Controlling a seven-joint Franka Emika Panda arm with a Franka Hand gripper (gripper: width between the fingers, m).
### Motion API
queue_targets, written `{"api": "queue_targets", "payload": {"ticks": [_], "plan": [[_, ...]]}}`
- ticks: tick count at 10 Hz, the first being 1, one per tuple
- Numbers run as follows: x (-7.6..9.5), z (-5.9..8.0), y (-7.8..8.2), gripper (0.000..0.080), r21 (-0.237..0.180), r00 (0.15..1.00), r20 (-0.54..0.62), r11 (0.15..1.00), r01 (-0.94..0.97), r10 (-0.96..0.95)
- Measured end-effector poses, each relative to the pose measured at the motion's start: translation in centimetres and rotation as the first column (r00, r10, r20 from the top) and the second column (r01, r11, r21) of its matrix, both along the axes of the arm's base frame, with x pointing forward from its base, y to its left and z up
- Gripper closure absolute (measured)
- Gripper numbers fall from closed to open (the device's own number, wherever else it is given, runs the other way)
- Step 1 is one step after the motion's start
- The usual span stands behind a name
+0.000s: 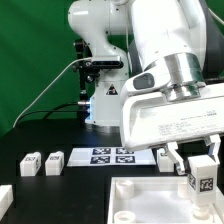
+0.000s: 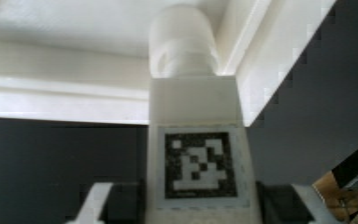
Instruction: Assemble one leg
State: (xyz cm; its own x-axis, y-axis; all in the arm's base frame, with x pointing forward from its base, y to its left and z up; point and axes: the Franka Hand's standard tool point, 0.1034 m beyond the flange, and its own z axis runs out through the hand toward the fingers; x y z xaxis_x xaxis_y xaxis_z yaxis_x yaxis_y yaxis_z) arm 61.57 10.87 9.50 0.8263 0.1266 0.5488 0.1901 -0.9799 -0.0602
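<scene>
White leg [image 1: 198, 181]: pinched by its sides in the gripper [image 1: 197, 172], upright, tag facing outward, over the corner of the panel [image 1: 150, 193] at the exterior view's right.
Wrist view: the leg [image 2: 197, 120] runs from between the two fingers [image 2: 105, 205] to the panel [image 2: 69, 60], and its rounded end [image 2: 185, 45] meets the raised rim at a corner.
Tool: the gripper [image 2: 190, 200] is pressed onto the leg, one finger on each side and no gap showing.
Progress: roughly midway by the look of it. One leg is picked up and brought to its corner; whether the end is seated in its hole cannot be told.
Left to do: probably seating and twisting the leg home, then letting go.
Spare legs: two [image 1: 30, 163] [image 1: 55, 160] lie on the black table [image 1: 60, 190] at the exterior view's left, beside the marker board [image 1: 110, 155] and well apart from the panel.
Arm [image 1: 165, 40]: reaches forward from its base at the back, the wrist bent so the hand points down at a slant at the panel's corner.
</scene>
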Motion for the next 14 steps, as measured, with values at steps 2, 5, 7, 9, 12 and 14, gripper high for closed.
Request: {"api": "queue_targets", "payload": {"ticks": [2, 5, 7, 9, 12, 14], "plan": [[0.2, -0.4, -0.1, 0.0506, 0.001, 1.0, 0.004, 1.0, 0.003, -0.003], [0.0, -1.3, 0.0, 0.0506, 0.003, 1.0, -0.01, 1.0, 0.003, -0.003], [0.1, -1.6, 0.0, 0.0506, 0.005, 1.0, 0.014, 1.0, 0.007, -0.007], [0.1, -1.6, 0.4, 0.0506, 0.008, 1.0, 0.022, 1.0, 0.012, -0.012], [0.0, -1.6, 0.5, 0.0506, 0.008, 1.0, 0.02, 1.0, 0.013, -0.013], [0.0, -1.7, 0.5, 0.0212, 0.008, 1.0, 0.019, 1.0, 0.013, -0.013]]}}
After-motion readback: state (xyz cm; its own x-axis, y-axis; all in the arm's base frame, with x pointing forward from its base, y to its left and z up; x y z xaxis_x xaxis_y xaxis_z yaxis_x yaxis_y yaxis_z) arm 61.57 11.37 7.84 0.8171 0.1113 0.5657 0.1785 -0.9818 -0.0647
